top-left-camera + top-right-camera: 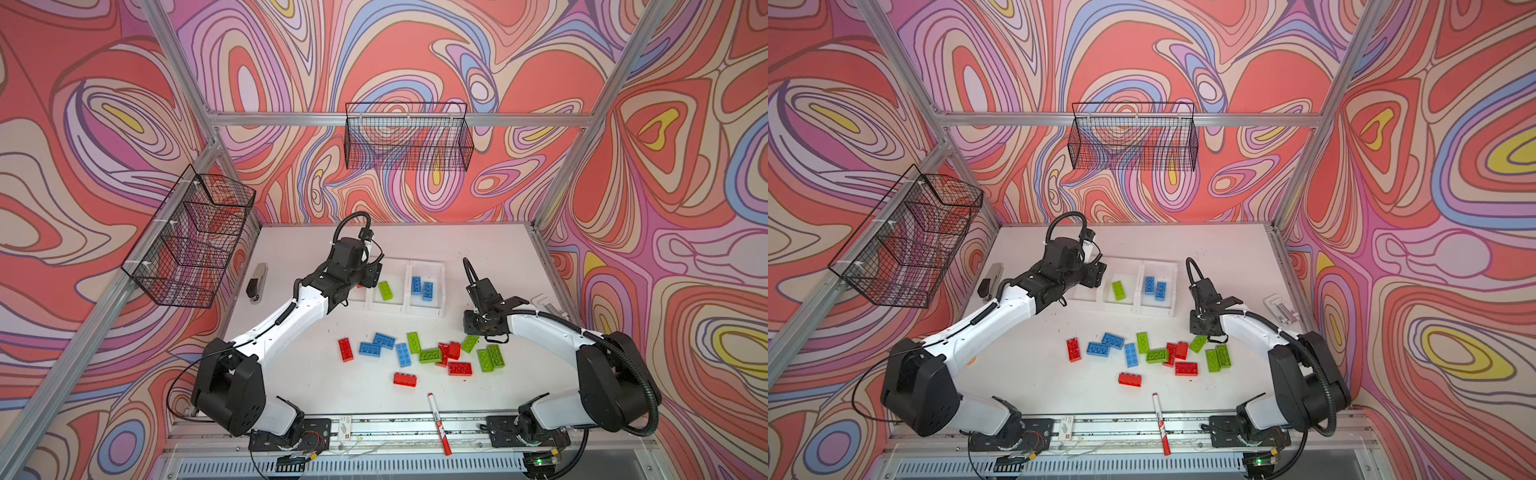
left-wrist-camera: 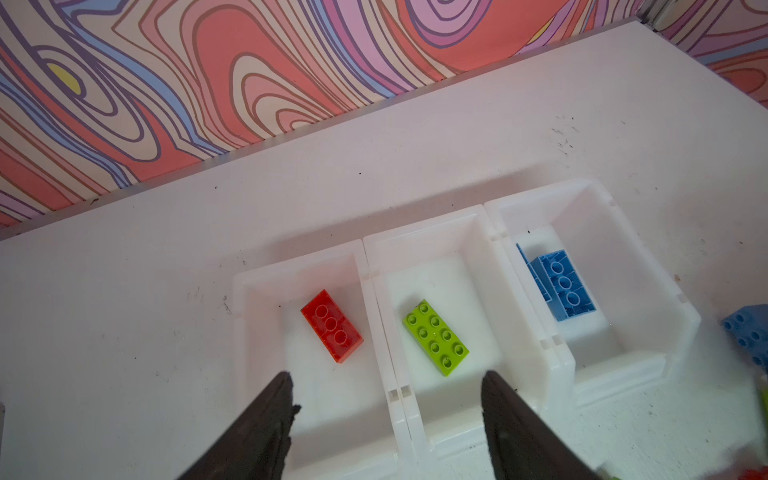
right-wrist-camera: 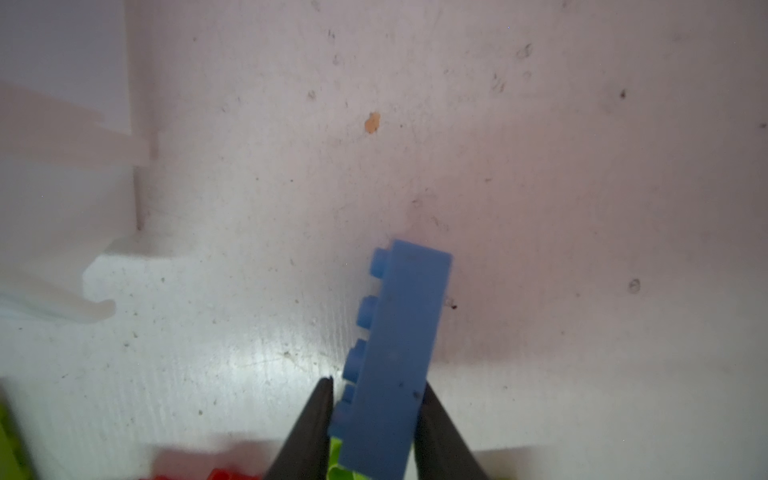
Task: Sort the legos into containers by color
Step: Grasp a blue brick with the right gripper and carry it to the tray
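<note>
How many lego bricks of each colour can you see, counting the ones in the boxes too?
Red legos: 6
Green legos: 6
Blue legos: 6, counting the blue lego in the right gripper
Total: 18

A white desk (image 1: 291, 374) sits within walls (image 1: 415, 54) of swirling red, pink and lilac. A red-and-white marker pen (image 1: 438, 424) lies at the desk's front edge, well apart from the right claw (image 1: 484, 330). A grey stapler (image 1: 257, 280) lies well left of the left claw (image 1: 368, 279). A black wire back basket (image 1: 409, 141) hangs beyond both claws, and a wire side basket (image 1: 191, 241) hangs far left.
</note>
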You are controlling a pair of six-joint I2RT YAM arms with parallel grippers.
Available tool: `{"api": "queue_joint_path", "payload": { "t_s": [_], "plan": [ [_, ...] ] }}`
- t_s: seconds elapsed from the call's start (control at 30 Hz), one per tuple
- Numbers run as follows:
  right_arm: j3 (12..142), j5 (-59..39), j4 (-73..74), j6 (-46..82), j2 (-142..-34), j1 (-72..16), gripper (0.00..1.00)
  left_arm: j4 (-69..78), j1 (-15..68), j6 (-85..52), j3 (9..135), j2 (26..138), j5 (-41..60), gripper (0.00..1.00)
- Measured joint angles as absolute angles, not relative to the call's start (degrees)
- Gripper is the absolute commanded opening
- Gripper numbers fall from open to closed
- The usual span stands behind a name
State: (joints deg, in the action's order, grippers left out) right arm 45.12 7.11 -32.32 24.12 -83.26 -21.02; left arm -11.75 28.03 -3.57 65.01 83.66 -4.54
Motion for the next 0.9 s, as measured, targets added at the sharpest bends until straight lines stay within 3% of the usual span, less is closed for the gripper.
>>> {"api": "queue_joint_path", "payload": {
  "t_s": [0.07,0.23,0.7,0.9],
  "plan": [
    [45.34,7.51,-32.05,24.23,-83.72,-21.04,0.12,-11.73,27.99,-3.84,64.38,83.64,-4.54,0.73],
    [47.24,7.75,-32.42,23.49,-83.94,-21.04,0.06,-10.85,27.55,-4.73,61.56,82.5,-4.03,0.73],
    [67.66,6.55,-31.31,18.63,-84.4,-28.12,0.07,-14.04,27.38,-11.42,49.6,67.64,-6.11,0.75],
    [71.09,2.92,-26.7,18.48,-92.77,-29.26,0.1,-17.17,27.38,-16.71,43.22,58.37,-7.77,0.76]
  ]
}}
